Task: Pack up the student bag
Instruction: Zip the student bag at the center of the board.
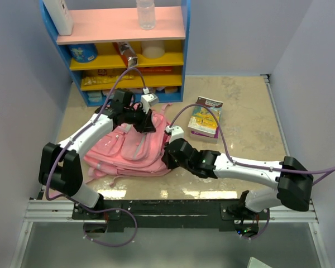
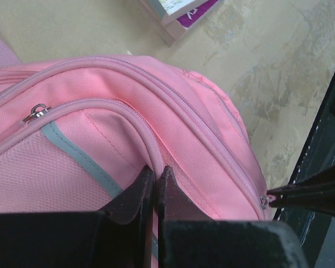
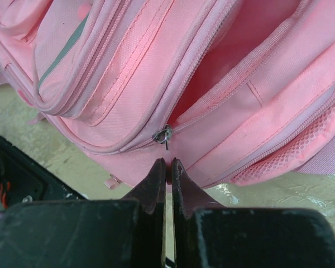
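As it lies flat, left of centre on a beige marbled table (image 1: pixel 240 100), a large soft pink fabric backpack (image 1: pixel 125 148) is gripped at two places. On its front pocket, the left gripper (image 2: pixel 158 173) is clamped tight on a piped seam (image 2: pixel 128 111). The right gripper (image 3: pixel 167 163) is closed just beneath a metal zip slider (image 3: pixel 163 135), whose pink tab (image 2: pixel 271 195) appears pinched between its fingers. Above the slider the compartment is seen gaping. A colourful paperback book (image 1: pixel 205 117) is seen near the backpack's right side.
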Tool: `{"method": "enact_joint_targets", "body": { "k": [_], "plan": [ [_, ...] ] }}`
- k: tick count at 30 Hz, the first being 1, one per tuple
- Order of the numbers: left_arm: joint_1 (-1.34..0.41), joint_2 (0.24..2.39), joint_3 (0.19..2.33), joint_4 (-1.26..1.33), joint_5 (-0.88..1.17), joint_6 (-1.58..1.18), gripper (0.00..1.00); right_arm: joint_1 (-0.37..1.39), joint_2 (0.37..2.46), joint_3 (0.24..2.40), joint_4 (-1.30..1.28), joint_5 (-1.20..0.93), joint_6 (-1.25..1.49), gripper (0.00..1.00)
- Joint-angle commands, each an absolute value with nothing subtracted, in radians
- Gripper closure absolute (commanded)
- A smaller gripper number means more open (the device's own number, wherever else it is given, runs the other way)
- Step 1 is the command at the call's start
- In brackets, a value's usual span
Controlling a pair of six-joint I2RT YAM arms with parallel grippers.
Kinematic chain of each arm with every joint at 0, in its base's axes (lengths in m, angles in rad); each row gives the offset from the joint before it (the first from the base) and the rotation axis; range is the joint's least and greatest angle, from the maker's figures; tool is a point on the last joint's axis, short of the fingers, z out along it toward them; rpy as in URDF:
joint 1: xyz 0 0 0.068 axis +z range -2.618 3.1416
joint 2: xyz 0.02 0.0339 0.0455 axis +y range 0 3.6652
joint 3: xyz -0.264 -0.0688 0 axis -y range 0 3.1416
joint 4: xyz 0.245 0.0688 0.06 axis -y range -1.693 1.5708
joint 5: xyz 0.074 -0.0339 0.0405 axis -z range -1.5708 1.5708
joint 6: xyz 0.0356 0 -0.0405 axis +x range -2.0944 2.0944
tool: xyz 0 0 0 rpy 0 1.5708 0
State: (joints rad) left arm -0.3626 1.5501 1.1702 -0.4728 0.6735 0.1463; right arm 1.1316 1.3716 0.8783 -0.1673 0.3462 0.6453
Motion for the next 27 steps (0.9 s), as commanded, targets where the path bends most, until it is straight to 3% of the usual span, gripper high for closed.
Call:
{"method": "enact_joint_targets", "body": {
  "k": [1,9,18,27],
  "plan": [
    [-0.376,1.496,1.186,-0.639,0.819,0.360,1.00,1.019,1.357,0.885,-0.241,0.325,0.586,1.00],
    [-0.445,1.503,1.195,-0.657,0.796,0.371,1.00,0.888,1.413,0.936,-0.242,0.255,0.526,1.00],
    [-0.537,1.597,1.215,-0.594,0.637,0.356,1.00,0.887,1.335,0.893,-0.213,0.273,0.462,1.00],
    [-0.617,1.689,1.215,-0.575,0.612,0.396,1.00,0.842,1.362,0.902,-0.178,0.380,0.433,1.00]
  ]
}}
